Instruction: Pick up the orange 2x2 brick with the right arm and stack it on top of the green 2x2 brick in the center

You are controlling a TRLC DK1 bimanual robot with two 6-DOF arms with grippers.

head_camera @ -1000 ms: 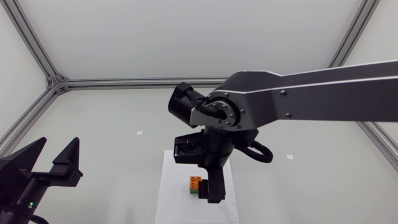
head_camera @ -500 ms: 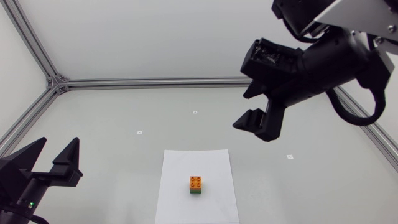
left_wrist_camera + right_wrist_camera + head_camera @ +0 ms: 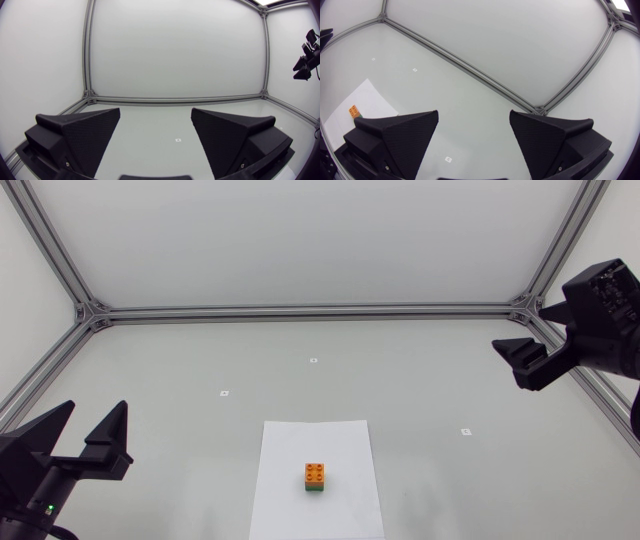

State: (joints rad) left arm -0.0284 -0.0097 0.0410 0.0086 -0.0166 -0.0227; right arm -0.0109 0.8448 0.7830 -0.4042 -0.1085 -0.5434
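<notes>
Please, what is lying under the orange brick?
A green brick sits directly under the orange brick, on a white paper sheet. Only its front side shows; its top is covered.

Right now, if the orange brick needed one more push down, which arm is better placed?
Left, probably, by a little. The left end effector is open and well above the table. The right end effector hangs high near the far right corner, farther from the orange brick.

- Worktop [image 3: 180, 360]: pale grey, with a metal frame rail [image 3: 300, 311] along the far edge.
- White paper sheet [image 3: 345, 500] lies flat, midway along the near edge.
- Small square marks [image 3: 224, 393] sit around the centre.
</notes>
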